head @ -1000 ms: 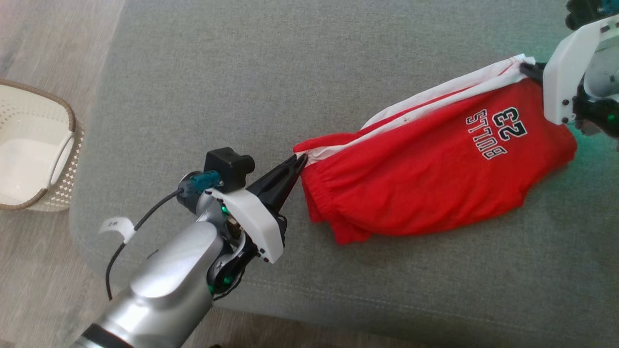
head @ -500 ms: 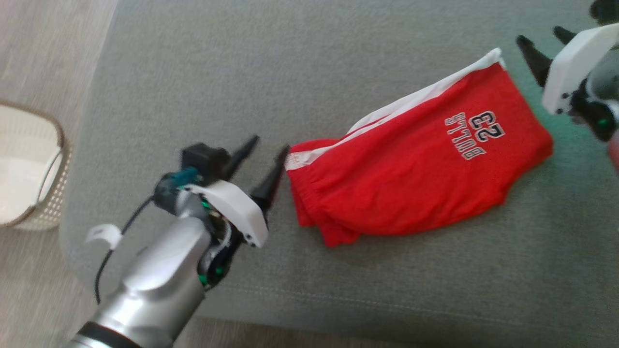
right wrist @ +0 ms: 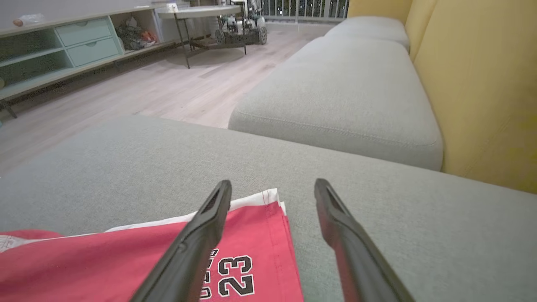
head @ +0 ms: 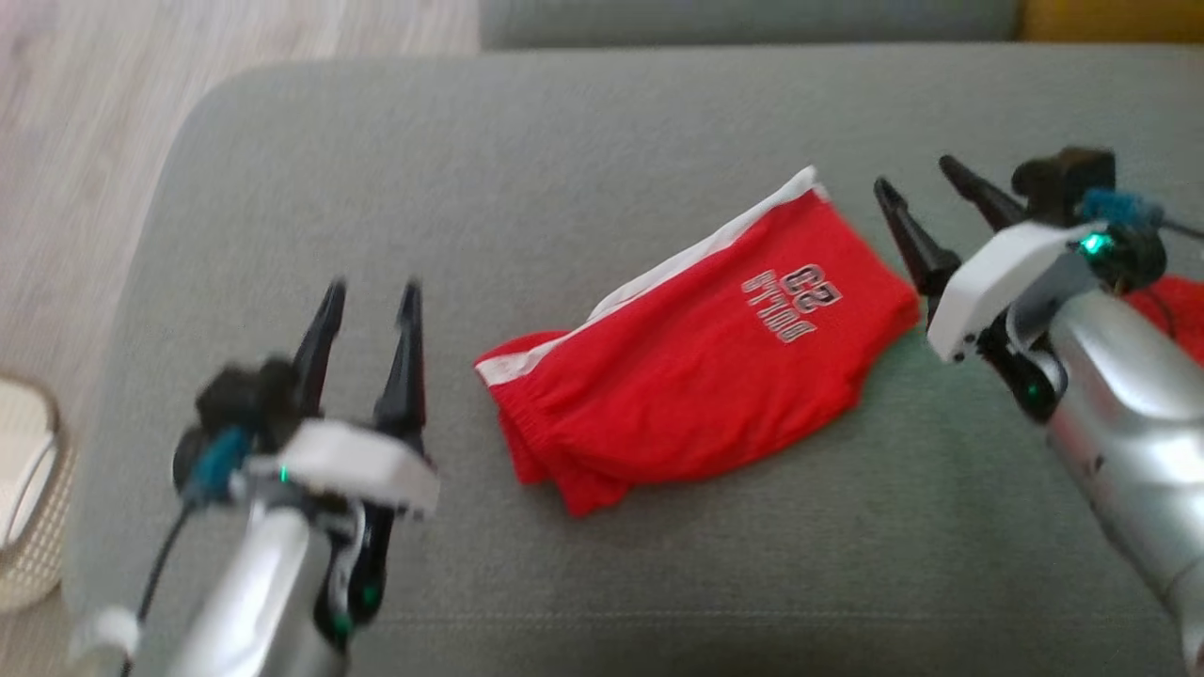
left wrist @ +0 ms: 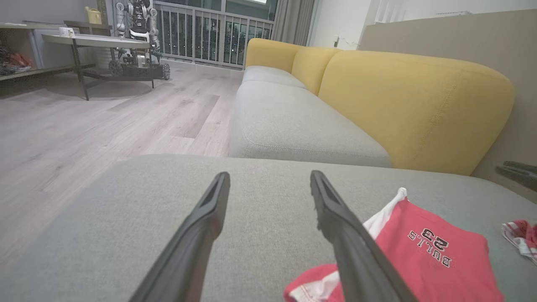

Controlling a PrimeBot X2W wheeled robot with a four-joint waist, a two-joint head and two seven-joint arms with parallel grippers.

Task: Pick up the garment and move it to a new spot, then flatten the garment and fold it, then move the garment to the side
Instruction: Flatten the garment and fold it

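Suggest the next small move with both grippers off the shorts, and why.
Probably lower the right gripper onto the leg-hem end of the red shorts to begin a fold: they lie flat on the grey cushion, and it and the left gripper stand open, clear of the cloth.

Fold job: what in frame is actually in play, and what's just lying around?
In play: red shorts; left gripper and right gripper, both open; grey seat under the shorts.
Lying about: basket; second red cloth; yellow backrest; round table.
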